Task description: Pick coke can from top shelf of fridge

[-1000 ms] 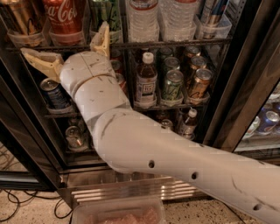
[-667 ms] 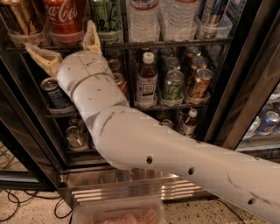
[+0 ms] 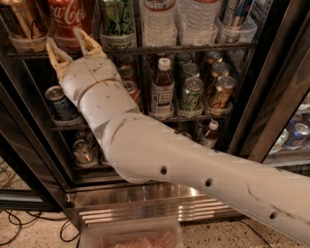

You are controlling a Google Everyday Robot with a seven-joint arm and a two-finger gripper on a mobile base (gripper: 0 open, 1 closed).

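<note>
End effector [image 3: 72, 47]: fingers apart, tips at the edge of the top shelf [image 3: 193, 47].
Coke can [image 3: 72, 14]: upright on that shelf, just above the fingers.
Risk: fingers may snag the shelf edge or nudge the green can [image 3: 117, 19].

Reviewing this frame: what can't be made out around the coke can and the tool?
Top of the coke can: cut off by the camera view's upper edge.
The tool, open, at the top shelf rail below the can: whether it touches the can is unclear.
Lower-shelf items behind the arm: hidden.
</note>
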